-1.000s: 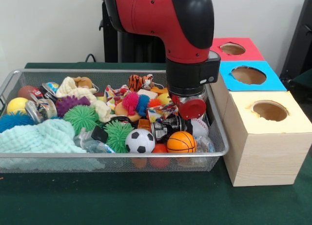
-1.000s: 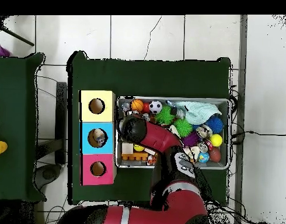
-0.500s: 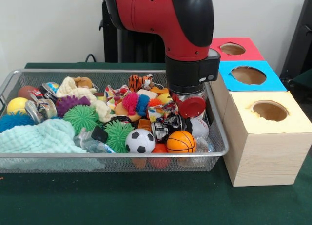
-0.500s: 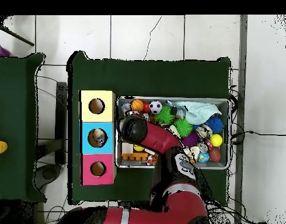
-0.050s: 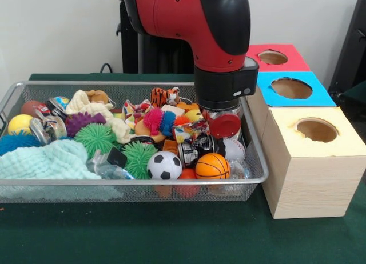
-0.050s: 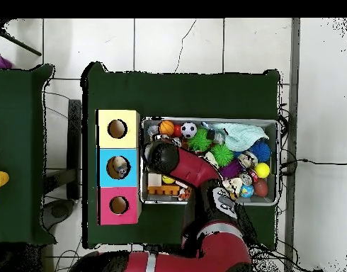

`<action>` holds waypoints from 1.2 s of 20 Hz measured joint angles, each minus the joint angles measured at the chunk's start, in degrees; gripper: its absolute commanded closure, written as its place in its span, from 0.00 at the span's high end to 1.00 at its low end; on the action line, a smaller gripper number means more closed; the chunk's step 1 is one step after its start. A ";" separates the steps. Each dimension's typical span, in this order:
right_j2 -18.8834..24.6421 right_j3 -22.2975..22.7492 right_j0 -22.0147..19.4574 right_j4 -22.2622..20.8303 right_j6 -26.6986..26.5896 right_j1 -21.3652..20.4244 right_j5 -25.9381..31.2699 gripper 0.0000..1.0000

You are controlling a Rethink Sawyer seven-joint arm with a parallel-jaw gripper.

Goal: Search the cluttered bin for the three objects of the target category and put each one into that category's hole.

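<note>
**Arm Held Low Over the Bin's Box-Side End**

Little had moved since the earlier frames: the red and black arm stayed low over the wire bin, with at most a slight shift of its red wrist disc. Nothing in the clutter had changed place.

A dark green cloth covered the bench, which stood on a pale tiled floor before a plain white wall. Beside the bin stood a row of three boxes, each with a round hole: a pale wooden one, a blue one and a red one.

The claw hung among the toys at the bin's end nearest the boxes, hidden behind the wrist housing and the disc, so whether it was apart or together could not be told. Just beside it lay a baseball; an orange basketball and a soccer ball sat near, against the bin's front wall. A yellow ball lay well apart at the opposite end, past spiky green balls and a pale green cloth.
</note>
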 measured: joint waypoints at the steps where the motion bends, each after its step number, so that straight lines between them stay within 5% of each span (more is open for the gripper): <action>1: -0.38 0.00 0.38 0.49 0.00 0.04 -0.01 1.00; 6: -3.62 -0.87 3.69 2.48 0.00 0.31 0.83 1.00; 13: -10.11 -4.94 9.90 3.38 0.00 -1.23 13.14 1.00; 19: -10.68 -7.74 12.09 4.18 0.00 -2.10 22.58 1.00; 24: -10.05 -10.02 12.73 5.81 0.00 -0.05 20.61 1.00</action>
